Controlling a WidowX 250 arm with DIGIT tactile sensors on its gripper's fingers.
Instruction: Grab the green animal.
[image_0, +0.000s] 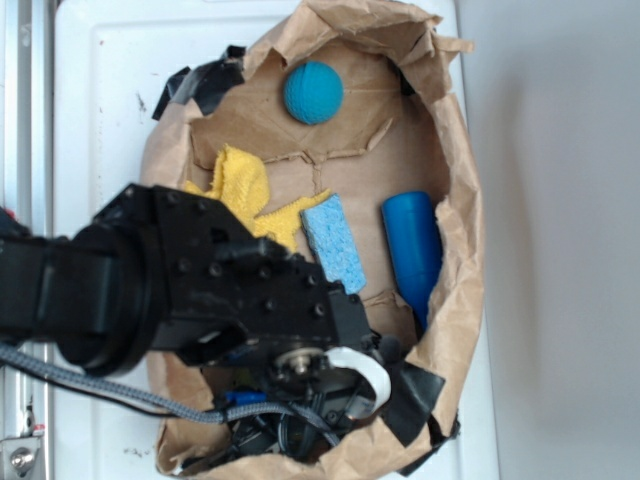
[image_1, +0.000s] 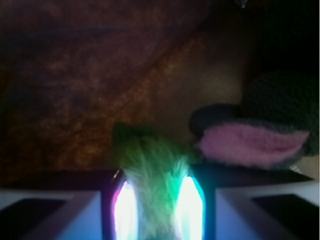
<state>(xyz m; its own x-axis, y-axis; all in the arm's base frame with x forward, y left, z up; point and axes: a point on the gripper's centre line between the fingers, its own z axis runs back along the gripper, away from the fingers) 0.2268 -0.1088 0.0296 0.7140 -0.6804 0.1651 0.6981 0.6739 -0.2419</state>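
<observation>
green animal (image_1: 150, 170) betw gripper (image_1: 157, 210) pads, grey plush (image_1: 270, 125) beside

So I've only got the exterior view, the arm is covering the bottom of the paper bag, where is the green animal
Observer: The wrist view shows the green animal directly between the two lit fingers of the gripper.
Operator: Is it gripped?
Observer: The fur fills the gap and meets both pads, so the fingers look closed on it, though the image is dim and blurred.
Operator: Anything else near it?
Observer: A grey plush toy with a pink ear lies just to the right of the green fur in the wrist image, close to it.
Operator: What is under them?
Observer: Brown paper, the inside of the bag.
</observation>
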